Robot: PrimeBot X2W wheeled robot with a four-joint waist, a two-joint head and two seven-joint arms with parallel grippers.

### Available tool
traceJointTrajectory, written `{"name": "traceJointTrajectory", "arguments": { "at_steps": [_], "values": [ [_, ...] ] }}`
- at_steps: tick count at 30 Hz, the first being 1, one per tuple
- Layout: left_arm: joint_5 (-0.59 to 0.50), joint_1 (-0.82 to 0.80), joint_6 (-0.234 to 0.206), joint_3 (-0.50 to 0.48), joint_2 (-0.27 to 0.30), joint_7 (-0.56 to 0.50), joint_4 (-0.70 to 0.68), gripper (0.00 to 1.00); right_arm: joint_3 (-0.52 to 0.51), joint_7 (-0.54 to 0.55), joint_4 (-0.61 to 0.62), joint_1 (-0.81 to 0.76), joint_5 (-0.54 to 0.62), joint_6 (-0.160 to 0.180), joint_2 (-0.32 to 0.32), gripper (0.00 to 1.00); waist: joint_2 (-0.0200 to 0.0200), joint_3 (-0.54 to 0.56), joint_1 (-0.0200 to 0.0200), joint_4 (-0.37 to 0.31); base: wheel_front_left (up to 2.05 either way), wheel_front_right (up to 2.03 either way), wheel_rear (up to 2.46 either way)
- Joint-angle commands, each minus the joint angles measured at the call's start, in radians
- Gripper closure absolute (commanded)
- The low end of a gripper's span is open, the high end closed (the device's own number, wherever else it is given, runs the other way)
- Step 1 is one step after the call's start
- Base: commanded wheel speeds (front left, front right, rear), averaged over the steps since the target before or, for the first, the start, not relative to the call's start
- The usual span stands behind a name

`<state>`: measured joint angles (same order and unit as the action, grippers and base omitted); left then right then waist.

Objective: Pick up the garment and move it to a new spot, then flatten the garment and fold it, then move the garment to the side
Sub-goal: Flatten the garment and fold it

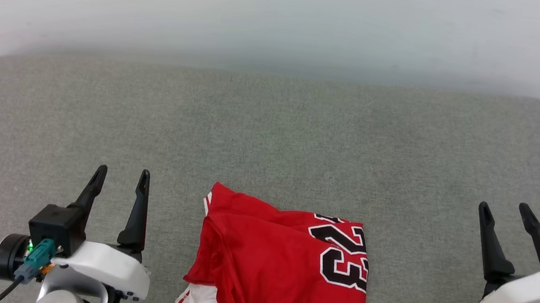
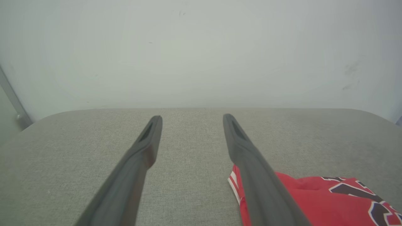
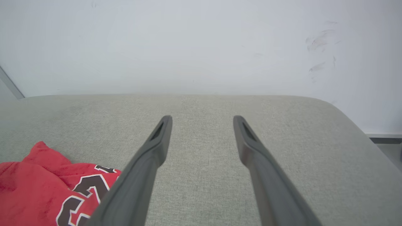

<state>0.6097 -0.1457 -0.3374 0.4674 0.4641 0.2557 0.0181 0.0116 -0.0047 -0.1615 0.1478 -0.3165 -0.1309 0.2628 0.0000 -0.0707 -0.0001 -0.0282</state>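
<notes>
The red garment (image 1: pixel 280 270) lies folded into a rough rectangle near the front middle of the grey cushioned surface, its black "23" print facing up at the right side and a white sleeve with striped trim at its lower left corner. My left gripper (image 1: pixel 122 174) hovers open to the left of it, apart from the cloth, holding nothing. To the right, my right gripper (image 1: pixel 505 209) is open too, well clear of the cloth. The left wrist view shows the garment (image 2: pixel 317 201) at lower right behind the fingers (image 2: pixel 147 147); in the right wrist view the garment (image 3: pixel 47 188) lies at lower left.
The grey cushioned surface (image 1: pixel 271 141) stretches wide to the back and both sides, with rounded far corners. A pale wall (image 1: pixel 288 13) rises just behind its far edge. A strip of floor (image 3: pixel 388 147) shows past the right edge.
</notes>
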Motion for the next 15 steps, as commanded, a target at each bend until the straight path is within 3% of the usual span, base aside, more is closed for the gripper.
{"name": "traceJointTrajectory", "arguments": {
  "at_steps": [1,8,15],
  "values": [
    [-0.002,0.017,-0.004,-0.004,0.006,0.003,0.001,0.0,-0.015,-0.016,0.043,-0.035,0.025,0.0,-0.023,0.0,0.0,0.015,0.0001,-0.004,0.0,0.0,0.0],
    [-0.009,0.062,-0.005,-0.01,0.005,0.007,0.017,0.0,-0.026,-0.012,0.184,-0.138,0.072,0.0,-0.099,0.0,0.0,0.039,0.0001,-0.009,0.0,0.0,0.0],
    [-0.024,0.073,-0.001,-0.022,-0.01,0.01,0.013,0.0,-0.026,0.02,0.253,-0.175,0.079,0.0,-0.13,0.0,0.0,0.029,0.0001,-0.008,0.0,0.0,0.0]
  ]
}}
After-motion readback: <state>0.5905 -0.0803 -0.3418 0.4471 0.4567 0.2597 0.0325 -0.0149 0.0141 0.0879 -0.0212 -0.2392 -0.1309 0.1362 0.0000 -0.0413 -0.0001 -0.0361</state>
